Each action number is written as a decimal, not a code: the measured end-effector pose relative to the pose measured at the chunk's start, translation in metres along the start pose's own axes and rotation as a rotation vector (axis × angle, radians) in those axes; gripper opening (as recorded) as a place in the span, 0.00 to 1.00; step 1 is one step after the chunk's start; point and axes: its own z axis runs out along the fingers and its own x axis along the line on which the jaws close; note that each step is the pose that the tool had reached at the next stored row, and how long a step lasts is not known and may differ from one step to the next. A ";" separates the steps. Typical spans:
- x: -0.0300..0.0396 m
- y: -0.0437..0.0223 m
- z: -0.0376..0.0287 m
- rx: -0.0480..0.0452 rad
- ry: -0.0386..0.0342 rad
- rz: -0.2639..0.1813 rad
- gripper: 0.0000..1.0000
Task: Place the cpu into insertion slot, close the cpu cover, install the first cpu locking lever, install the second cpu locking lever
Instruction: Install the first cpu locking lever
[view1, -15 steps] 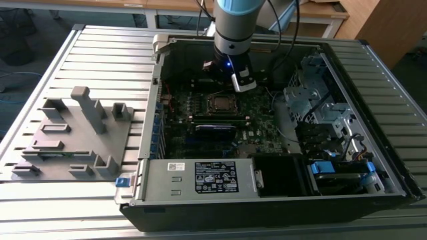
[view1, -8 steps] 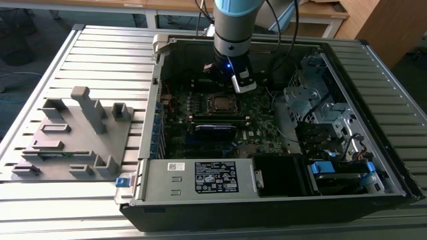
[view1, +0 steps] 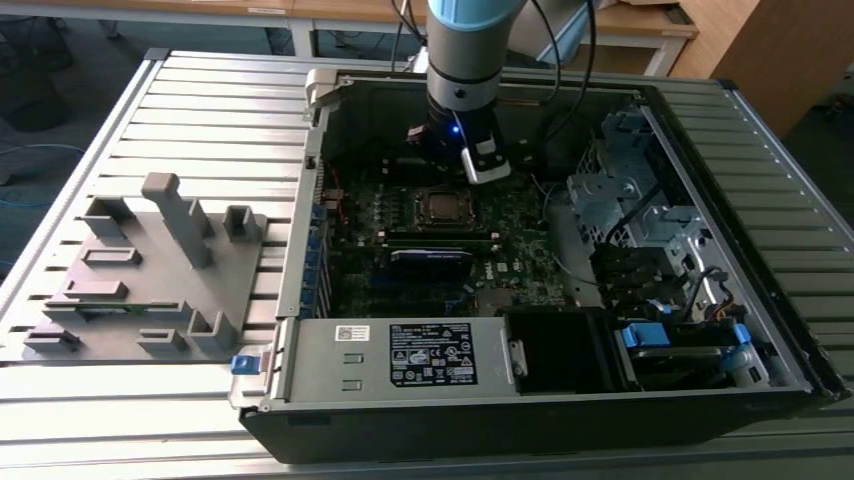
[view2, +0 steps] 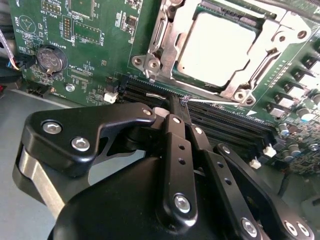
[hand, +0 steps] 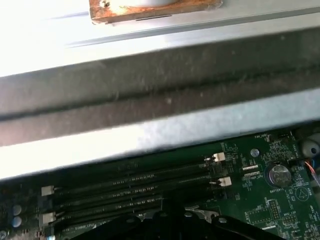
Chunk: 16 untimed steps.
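Open computer case (view1: 310, 100) lies flat on the slatted surface (view1: 200, 90), so the board faces up. The chip (view2: 215, 42) is seated on the board, with the cover (view2: 170, 50) folded down around its bright top. The hand (view2: 176, 100) is low at the cover's edge, fingers pressed together into one narrow tip with nothing visibly pinched, probably to push. The tip sits just beside a thin wire lever (view2: 220, 102).

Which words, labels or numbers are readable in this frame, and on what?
Large label on the grey metal box: print too small to read.
Small sticker beside it: too small.
Motherboard lettering, both wrist views: blurred, unreadable.
cpu top: washed out, nothing readable.
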 end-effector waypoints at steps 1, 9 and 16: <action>0.0001 0.0003 0.0002 0.0011 -0.0014 0.005 0.10; 0.0004 0.0010 0.0019 0.0126 -0.0173 0.058 0.10; 0.0022 0.0027 0.0040 0.0156 -0.0263 0.093 0.10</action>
